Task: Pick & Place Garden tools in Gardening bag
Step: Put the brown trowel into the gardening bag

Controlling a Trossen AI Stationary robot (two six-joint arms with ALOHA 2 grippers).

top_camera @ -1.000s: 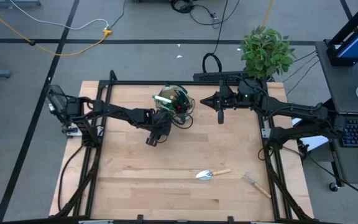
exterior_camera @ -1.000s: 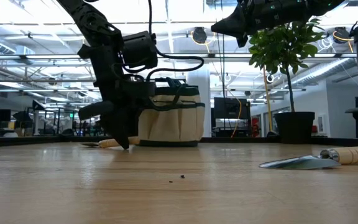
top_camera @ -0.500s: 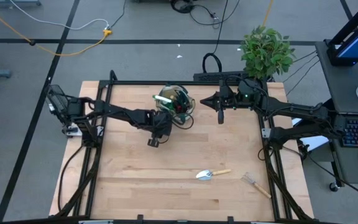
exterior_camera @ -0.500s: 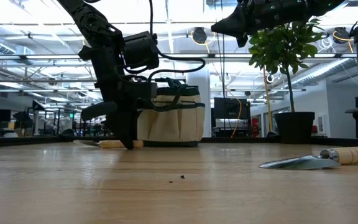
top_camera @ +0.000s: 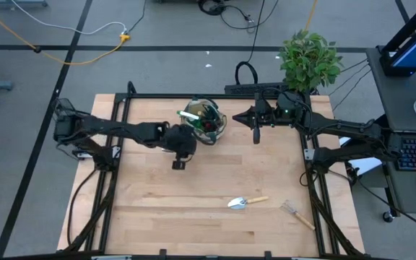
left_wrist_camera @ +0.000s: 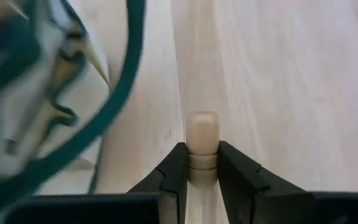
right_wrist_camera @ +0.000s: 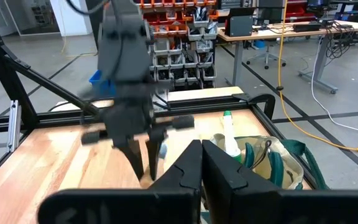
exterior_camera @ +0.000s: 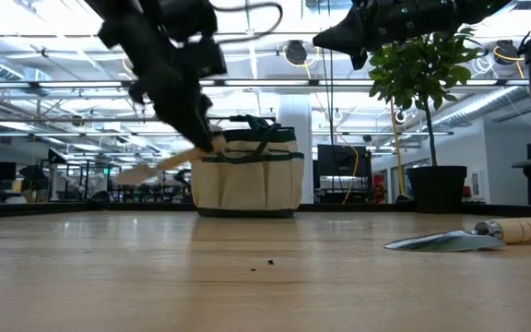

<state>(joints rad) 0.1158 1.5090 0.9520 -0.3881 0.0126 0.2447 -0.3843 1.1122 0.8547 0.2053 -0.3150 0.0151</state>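
Garden tools lie at the near edge of the table (top_camera: pixel 150 209): a trowel (top_camera: pixel 241 202) and, beside it, a small rake (top_camera: pixel 296 213). Farther back, the left gripper (left_wrist_camera: pixel 202 177) pinches a wooden tool handle (left_wrist_camera: pixel 202 140), lifted off the table just beside the gardening bag (exterior_camera: pixel 249 172). To the right of the bag, the right gripper (right_wrist_camera: pixel 200 163) hangs with fingers pressed together.

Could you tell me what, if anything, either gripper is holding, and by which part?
The left gripper holds a wooden-handled tool near the end of its handle. The right gripper is shut and holds nothing.
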